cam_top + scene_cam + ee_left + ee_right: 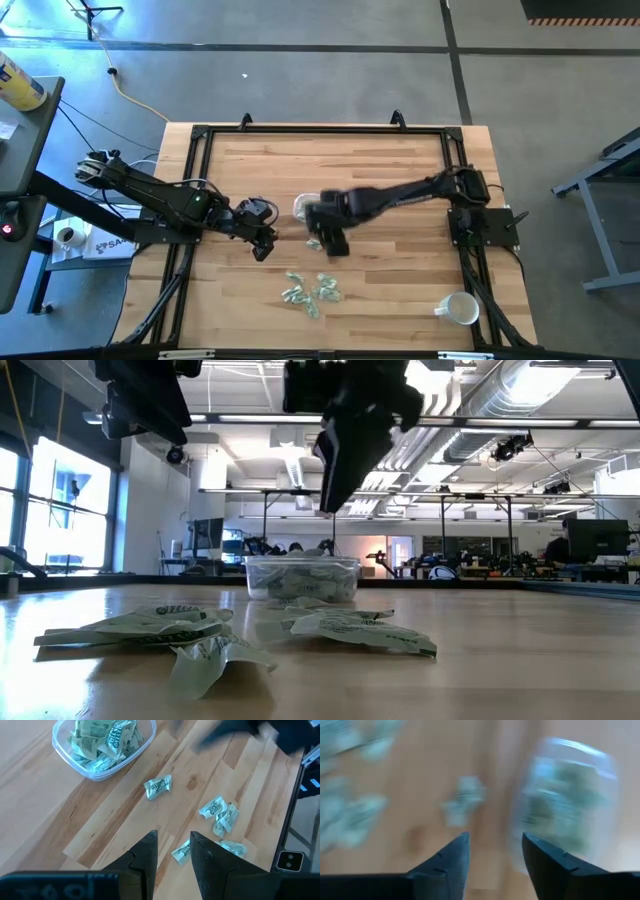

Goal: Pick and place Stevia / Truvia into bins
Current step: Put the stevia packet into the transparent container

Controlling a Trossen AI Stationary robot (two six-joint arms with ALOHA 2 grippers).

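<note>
A clear rectangular bin point(305, 207) stands mid-table with several pale green Stevia sachets inside; it also shows in the low view point(300, 578) and the left wrist view point(102, 745). More sachets lie flat in a loose pile point(312, 290) nearer the front edge point(220, 815). One sachet point(158, 786) lies alone between the bin and the pile. My right gripper point(495, 855) hangs open above the table beside the bin, over that lone sachet point(465, 800), holding nothing. My left gripper point(172, 852) hovers open to the left of the bin, nothing between its fingers.
A white mug point(460, 308) stands at the table's front right corner. A black frame point(320, 130) runs along the table's edges. Bare wood lies at the far side of the table and to the right of the pile.
</note>
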